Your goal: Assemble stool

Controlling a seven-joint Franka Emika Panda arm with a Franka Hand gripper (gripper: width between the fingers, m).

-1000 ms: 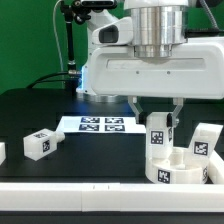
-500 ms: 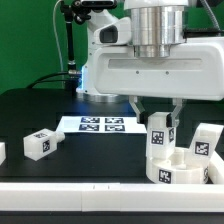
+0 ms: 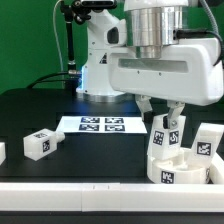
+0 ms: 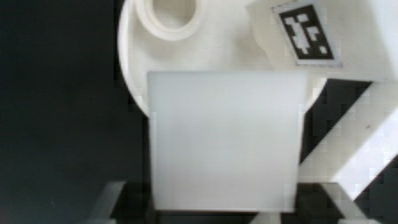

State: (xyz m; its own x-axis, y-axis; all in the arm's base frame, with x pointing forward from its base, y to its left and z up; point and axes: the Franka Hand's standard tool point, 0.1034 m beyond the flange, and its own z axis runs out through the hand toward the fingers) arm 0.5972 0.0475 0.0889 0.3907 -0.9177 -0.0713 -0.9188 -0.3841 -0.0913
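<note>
The white ring-shaped stool seat [image 3: 180, 167] stands at the exterior view's right, near the table's front. My gripper [image 3: 164, 128] is shut on a tagged white block leg [image 3: 160, 137] that stands upright on the seat's near-left part. In the wrist view the leg [image 4: 222, 125] fills the middle between my fingers [image 4: 112, 203], with the seat [image 4: 178, 45] and a round socket [image 4: 175, 14] beyond it. A second leg [image 3: 205, 141] stands at the seat's right side. A loose leg [image 3: 40, 143] lies on the table at the left.
The marker board [image 3: 100, 124] lies flat behind the seat, left of my gripper. A long white rail [image 3: 80, 186] runs along the table's front edge. Another white part [image 3: 2, 150] shows at the far left edge. The arm's white base [image 3: 100, 70] stands at the back.
My hand has turned about its vertical axis with the leg in it; its body now sits skewed. The leg stays on the seat. The seat and its second leg moved slightly right.
</note>
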